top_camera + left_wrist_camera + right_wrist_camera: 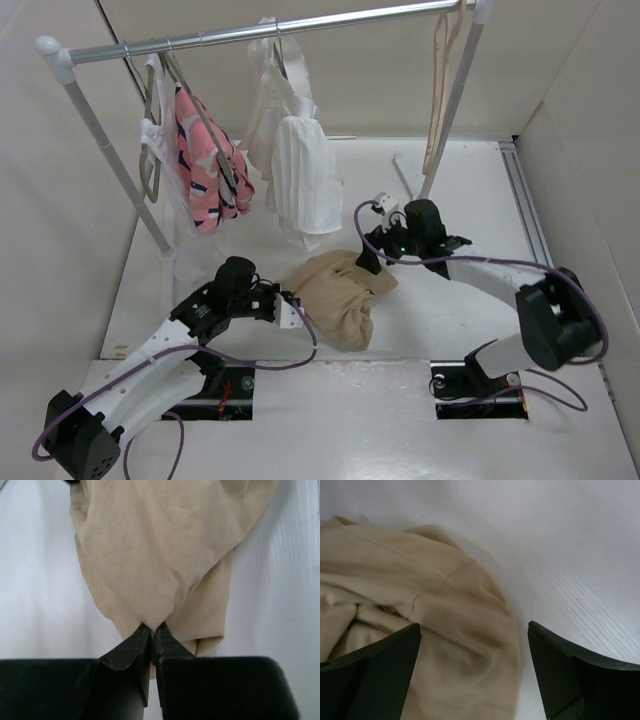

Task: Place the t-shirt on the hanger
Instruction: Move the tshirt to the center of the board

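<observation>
Currently left tool (153, 627) pinches soft crumpled tan t-shirt (150, 555); right tool (473, 625) agape, empty.

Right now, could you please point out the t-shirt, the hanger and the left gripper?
t-shirt (340, 295): top view, middle of the crumpled cloth.
hanger (435, 100): top view, on its curved shoulder.
left gripper (152, 628): left wrist view, where its closed tips pinch the t-shirt.
</observation>
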`<state>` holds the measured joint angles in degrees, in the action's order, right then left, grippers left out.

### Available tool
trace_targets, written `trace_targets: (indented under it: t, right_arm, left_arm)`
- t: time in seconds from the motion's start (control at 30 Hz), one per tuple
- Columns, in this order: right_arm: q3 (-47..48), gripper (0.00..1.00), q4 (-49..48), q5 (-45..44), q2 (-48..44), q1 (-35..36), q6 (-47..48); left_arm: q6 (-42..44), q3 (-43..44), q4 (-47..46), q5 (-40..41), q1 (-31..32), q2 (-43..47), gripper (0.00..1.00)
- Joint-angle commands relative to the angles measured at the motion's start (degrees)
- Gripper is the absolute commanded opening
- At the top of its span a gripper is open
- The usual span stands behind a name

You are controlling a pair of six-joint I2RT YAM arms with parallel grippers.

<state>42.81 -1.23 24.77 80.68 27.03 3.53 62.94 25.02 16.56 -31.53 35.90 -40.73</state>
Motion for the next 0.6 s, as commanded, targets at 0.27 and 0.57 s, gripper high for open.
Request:
trace_targets:
  t: [0.27, 0.57]
  right_arm:
    - [0.4, 0.00, -7.9, 10.3, 12.6, 2.0, -0.7]
    - [7.5, 0.00, 6.0, -4.5, -19.3, 1.5, 0.3]
  left_arm:
    - [-11.7, 4.7, 1.2, 6.6, 0.1, 8.6, 0.00]
    - [-17.4, 11.8, -10.2, 28.6, 0.1, 13.7, 0.00]
